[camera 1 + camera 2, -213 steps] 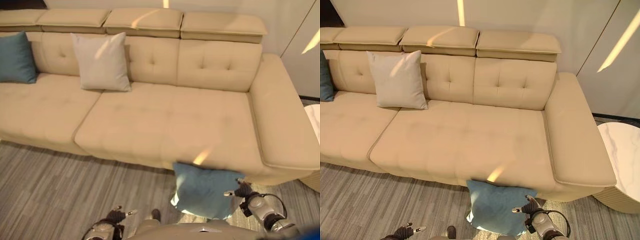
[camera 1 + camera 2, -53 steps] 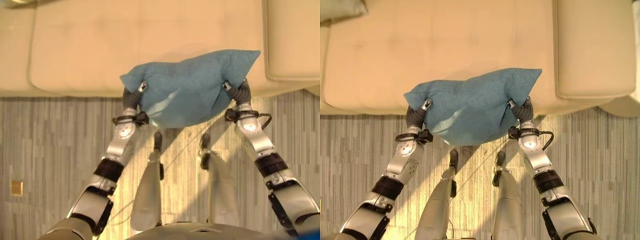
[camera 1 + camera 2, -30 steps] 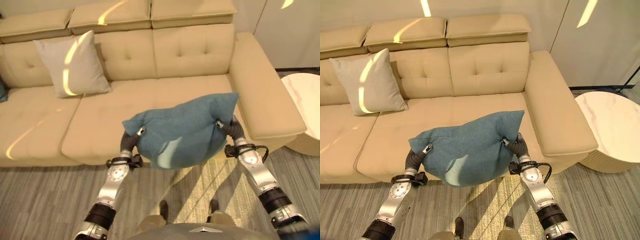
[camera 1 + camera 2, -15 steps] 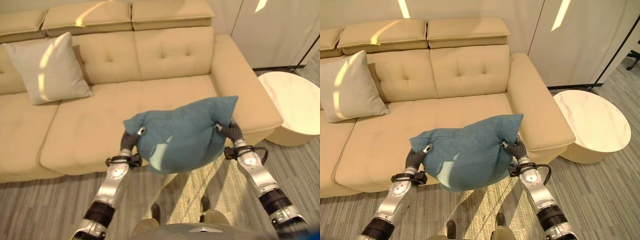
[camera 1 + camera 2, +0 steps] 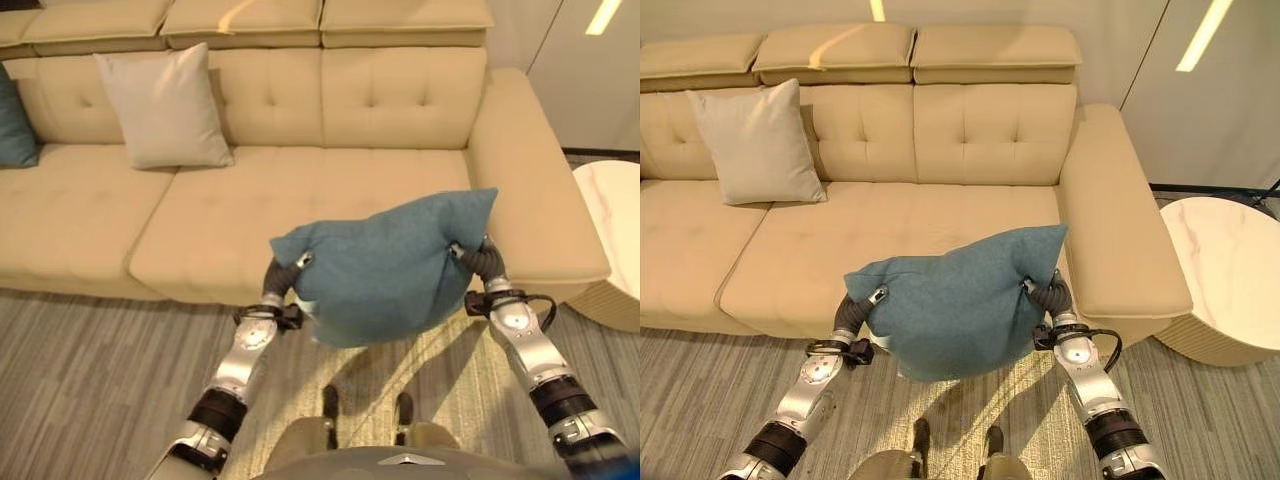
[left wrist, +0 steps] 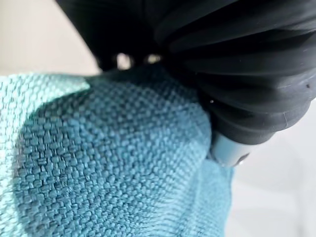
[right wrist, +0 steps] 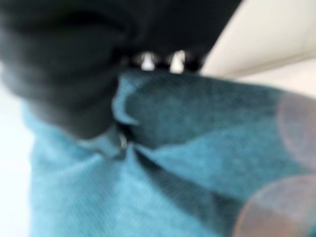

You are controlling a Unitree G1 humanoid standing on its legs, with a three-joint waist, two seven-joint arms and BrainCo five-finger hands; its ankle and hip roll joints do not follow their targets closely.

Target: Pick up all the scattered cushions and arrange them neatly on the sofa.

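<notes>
A teal blue cushion (image 5: pixel 390 265) hangs in the air in front of the sofa's (image 5: pixel 300 190) seat edge, held between both hands. My left hand (image 5: pixel 283 278) grips its left side and my right hand (image 5: pixel 482 262) grips its right side near the upper corner. In the left wrist view the woven teal fabric (image 6: pixel 98 163) bulges against the hand's dark cover. In the right wrist view the cloth (image 7: pixel 173 173) is bunched and creased under the hand. A beige cushion (image 5: pixel 165 108) leans upright against the sofa's back, and another teal cushion (image 5: pixel 15 125) stands at the far left.
The sofa's right half is bare up to its wide armrest (image 5: pixel 530 180). A round white marble side table (image 5: pixel 1225 275) stands just right of the armrest. Grey wood-plank floor (image 5: pixel 90 370) lies between me and the sofa.
The cushion, on the floor against the sofa front seven seconds ago, is now lifted between both hands. Over the last second the camera has swung left; the grip is unchanged.
</notes>
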